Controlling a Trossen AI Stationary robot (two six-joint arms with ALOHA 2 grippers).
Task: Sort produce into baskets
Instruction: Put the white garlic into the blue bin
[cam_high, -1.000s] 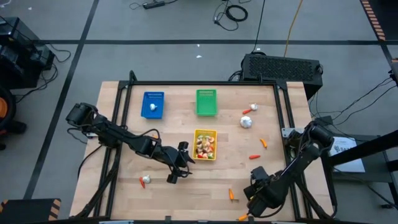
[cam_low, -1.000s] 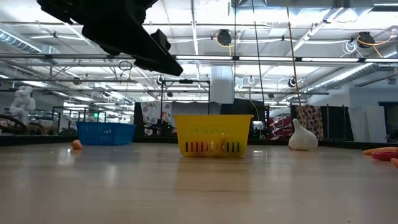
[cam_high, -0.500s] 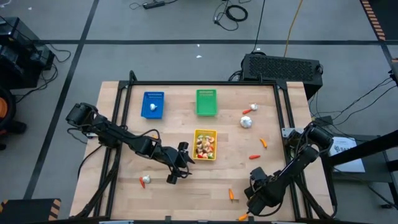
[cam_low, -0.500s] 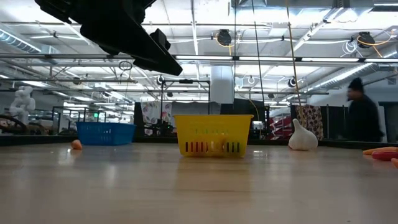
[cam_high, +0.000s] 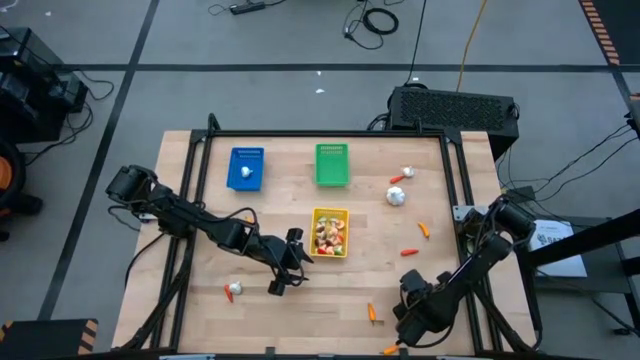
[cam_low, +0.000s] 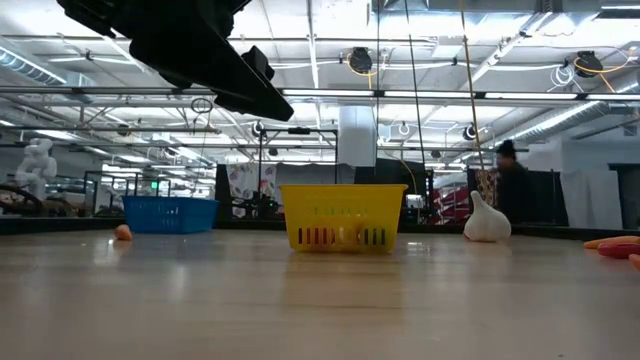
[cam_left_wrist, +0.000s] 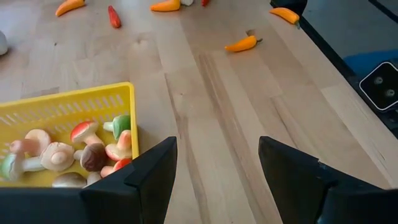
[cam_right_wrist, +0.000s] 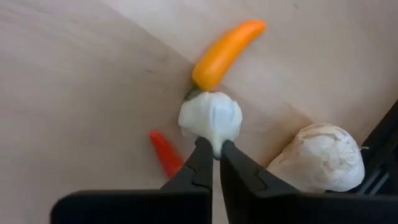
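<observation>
A pale wooden table (cam_high: 300, 300) with dark rails along its sides stands on a grey floor strewn with cables; the low view looks across it into a hall with ceiling trusses, where a dark-clad person (cam_low: 510, 180) stands behind the far edge.

The right gripper (cam_right_wrist: 216, 154) sits low near the table's near right corner, its arm folded back toward the right rail. Its two dark, narrow fingers are pinched together on the stalk of a small white garlic bulb (cam_right_wrist: 211, 116), smooth and lobed. An orange pepper (cam_right_wrist: 227, 46), glossy and curved, lies touching the bulb's far side, a small red piece (cam_right_wrist: 165, 153) lies just beside the fingers, and a larger cream bulb (cam_right_wrist: 320, 158) rests against the dark rail.

The left gripper (cam_high: 284, 268) is stretched well above the middle of the table, just beside the yellow basket (cam_high: 330, 213); its broad dark fingers (cam_left_wrist: 149, 174) stand apart with bare wood between them. That basket, a perforated plastic tray, holds toy mushrooms (cam_left_wrist: 59, 152) in cream, brown and red with a green bit.

The blue basket (cam_high: 246, 154) holds a white bulb (cam_high: 246, 172), and the green basket (cam_high: 332, 150) stands beside it near the far edge. Loose produce lies toward the right: a white bulb (cam_high: 397, 195), a smaller one (cam_high: 407, 172) with a red piece, and orange bits (cam_high: 424, 229). Another bulb (cam_high: 233, 290) lies near the front left. The middle front of the table offers open wood.
</observation>
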